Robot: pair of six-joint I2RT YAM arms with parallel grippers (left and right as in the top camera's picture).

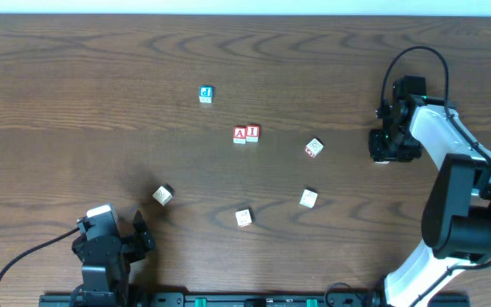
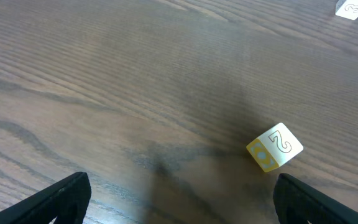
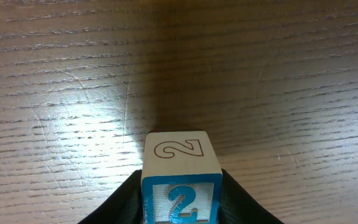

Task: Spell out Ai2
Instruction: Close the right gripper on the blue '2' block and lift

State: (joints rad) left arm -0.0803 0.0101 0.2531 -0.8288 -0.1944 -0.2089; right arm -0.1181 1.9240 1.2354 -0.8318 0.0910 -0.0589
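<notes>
While my right gripper (image 1: 389, 143) sits at 3 o'clock on the table (image 1: 75, 102), it is clamped on the blue 2 block (image 3: 181, 177). The right wrist view shows the block pinched between both fingers (image 3: 240, 200), with an outlined 2 on top and a blue 2 on the face toward the camera. I can't tell if it touches the wood. The A block (image 1: 239, 134) and I block (image 1: 253, 131) sit touching near centre, A at 9 o'clock of I, both well apart from that gripper at its 9 o'clock. My left gripper (image 2: 178, 202) is at 7 o'clock on the table, spread wide with nothing between the fingers. The yellow 2 block (image 2: 275, 147) lies askew at its 1 o'clock, not touching it. A red-faced block (image 1: 314, 147) is at 4 o'clock of I, and a blue-faced block (image 1: 205, 94) at 11 o'clock of A.
</notes>
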